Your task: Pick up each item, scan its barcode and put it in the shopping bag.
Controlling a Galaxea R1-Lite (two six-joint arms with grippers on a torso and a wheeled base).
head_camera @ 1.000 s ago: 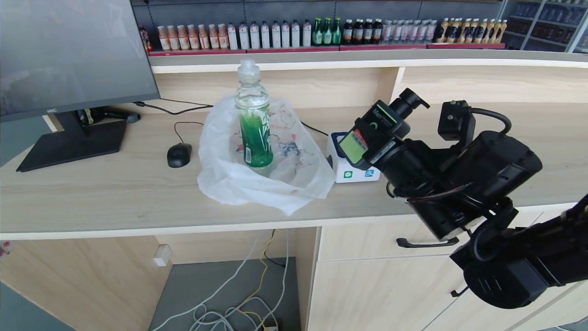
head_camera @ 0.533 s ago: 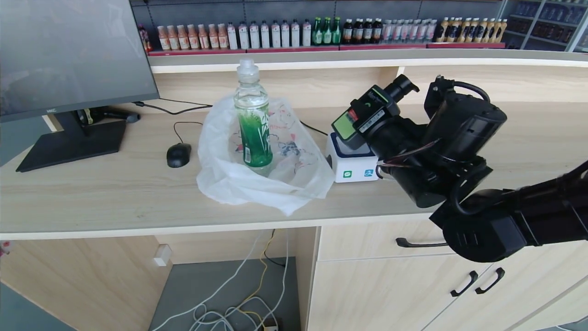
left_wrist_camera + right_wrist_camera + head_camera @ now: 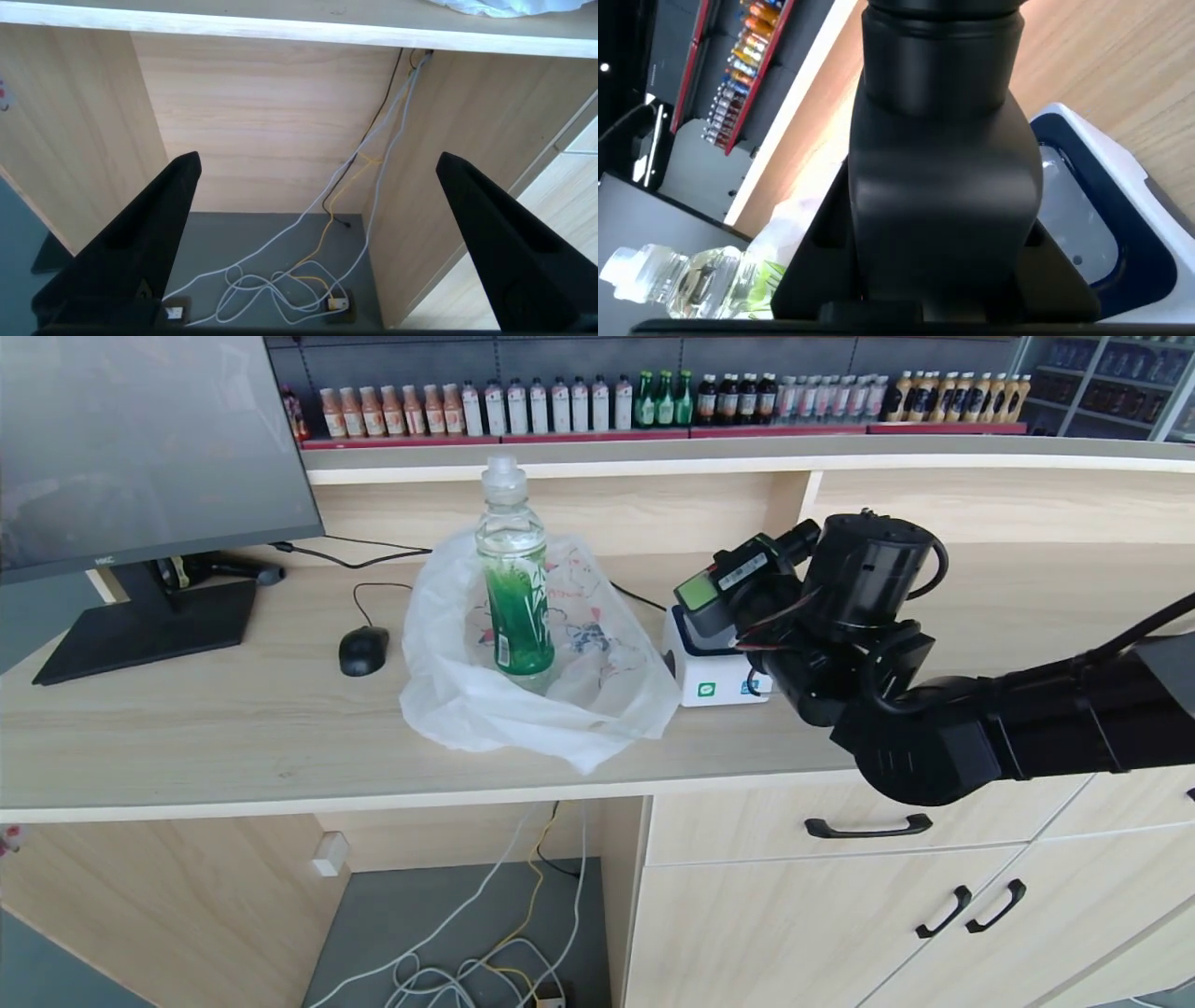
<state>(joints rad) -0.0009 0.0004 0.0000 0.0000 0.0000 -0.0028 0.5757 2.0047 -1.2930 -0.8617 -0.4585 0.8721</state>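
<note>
My right gripper (image 3: 780, 607) is shut on a black bottle (image 3: 739, 577) with a green label and a barcode sticker. It holds the bottle tilted just above the white scanner box (image 3: 709, 683). In the right wrist view the black bottle (image 3: 938, 177) hangs over the scanner's window (image 3: 1083, 219). The white shopping bag (image 3: 560, 705) lies open on the counter to the scanner's left, with a clear bottle of green drink (image 3: 513, 588) standing upright in it. My left gripper (image 3: 318, 243) is open below the counter top, with nothing between its fingers.
A monitor (image 3: 140, 439) on its stand and a black mouse (image 3: 363, 651) sit on the counter's left part. Cables hang under the counter (image 3: 374, 140) and lie on the floor. Drawers with handles (image 3: 868, 826) are below right. Bottle shelves line the back wall.
My right arm has moved toward the scanner, turning its wrist. The black bottle moved to just over the scanner.
</note>
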